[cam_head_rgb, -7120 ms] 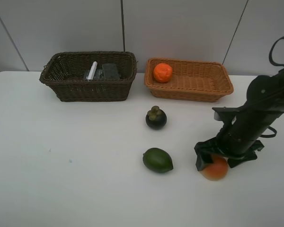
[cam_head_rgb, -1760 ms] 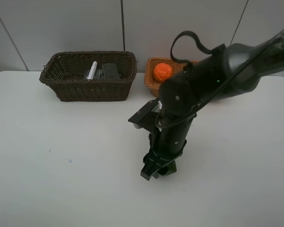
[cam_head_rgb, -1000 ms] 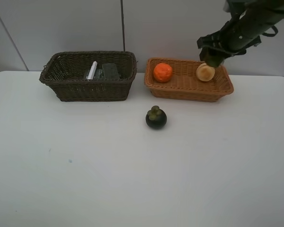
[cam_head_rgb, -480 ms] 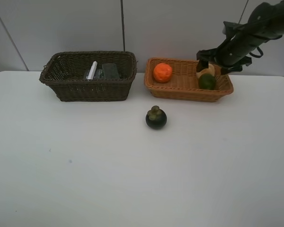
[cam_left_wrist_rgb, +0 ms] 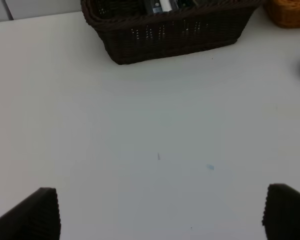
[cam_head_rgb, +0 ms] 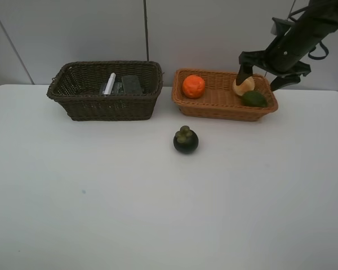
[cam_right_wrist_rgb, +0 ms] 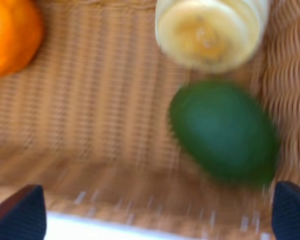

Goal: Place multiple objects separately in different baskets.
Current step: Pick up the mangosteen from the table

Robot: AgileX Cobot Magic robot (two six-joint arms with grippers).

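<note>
Tan basket: holds orange, green fruit and a pale fruit partly hidden by the right gripper, jaws spread, empty. Mangosteen lies on the table before the basket. Left gripper: only fingertips visible, spread, empty.

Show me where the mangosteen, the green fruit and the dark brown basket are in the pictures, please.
mangosteen [cam_head_rgb: 185, 141]: exterior high view, on the middle of its dark body.
green fruit [cam_right_wrist_rgb: 224, 132]: right wrist view, on the middle of its skin.
dark brown basket [cam_head_rgb: 110, 107]: exterior high view, on its front wall.

No readable text or labels.
</note>
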